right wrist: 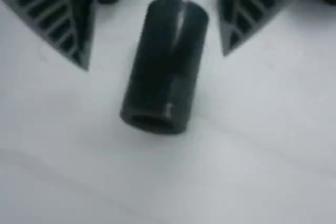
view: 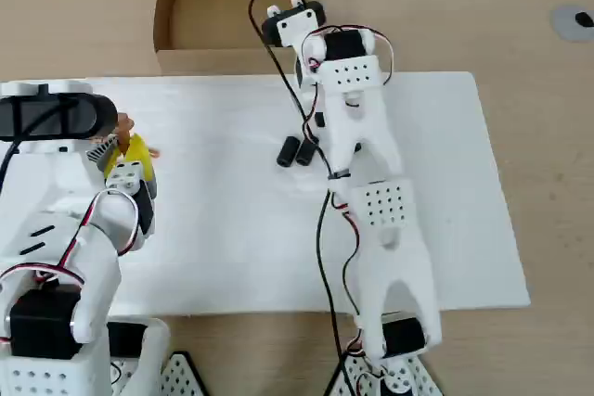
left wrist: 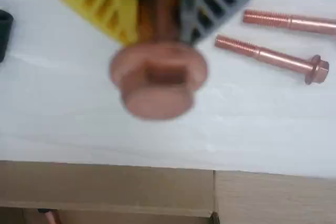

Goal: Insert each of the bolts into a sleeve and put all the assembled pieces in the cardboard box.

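Copper bolt [left wrist: 157, 72] sits gripped in the left claw [left wrist: 157, 30], at the left of the white sheet [view: 232, 229]. The right claw [right wrist: 155, 56] hangs open over a black sleeve [right wrist: 165, 77] near the middle. Next, I think, it should grab the sleeve so the bolt can go in.

No readable text, numbers, labels or signs, cardboard box [view: 165, 16] walls plain, bolt [left wrist: 157, 80] head without legible marking, black sleeve [right wrist: 165, 66] unmarked
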You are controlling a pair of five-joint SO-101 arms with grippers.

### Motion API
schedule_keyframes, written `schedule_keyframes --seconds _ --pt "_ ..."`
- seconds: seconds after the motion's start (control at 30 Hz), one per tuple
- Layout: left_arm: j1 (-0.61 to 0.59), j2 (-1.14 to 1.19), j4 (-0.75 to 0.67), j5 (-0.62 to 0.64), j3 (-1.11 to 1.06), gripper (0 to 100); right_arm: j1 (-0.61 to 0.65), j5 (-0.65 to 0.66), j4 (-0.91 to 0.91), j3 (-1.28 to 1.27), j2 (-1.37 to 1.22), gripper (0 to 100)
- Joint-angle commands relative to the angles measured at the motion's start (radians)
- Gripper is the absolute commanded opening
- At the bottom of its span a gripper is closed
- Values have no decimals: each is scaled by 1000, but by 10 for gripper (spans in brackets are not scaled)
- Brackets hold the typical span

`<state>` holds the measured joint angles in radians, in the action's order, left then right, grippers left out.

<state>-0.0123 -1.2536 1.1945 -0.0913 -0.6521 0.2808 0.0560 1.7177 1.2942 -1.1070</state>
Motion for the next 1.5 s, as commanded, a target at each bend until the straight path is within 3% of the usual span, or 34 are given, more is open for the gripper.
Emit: schedule_keyframes --seconds 0.0,0.57,1.47 --pt "-12 -10 -15 2 3 5 -19 11 -8 53 -2 201" --pt "-14 -13 38 2 5 5 -58 11 -100 45 -47 202" --pt "-14 -13 80 2 5 5 -53 61 -98 -116 -47 187"
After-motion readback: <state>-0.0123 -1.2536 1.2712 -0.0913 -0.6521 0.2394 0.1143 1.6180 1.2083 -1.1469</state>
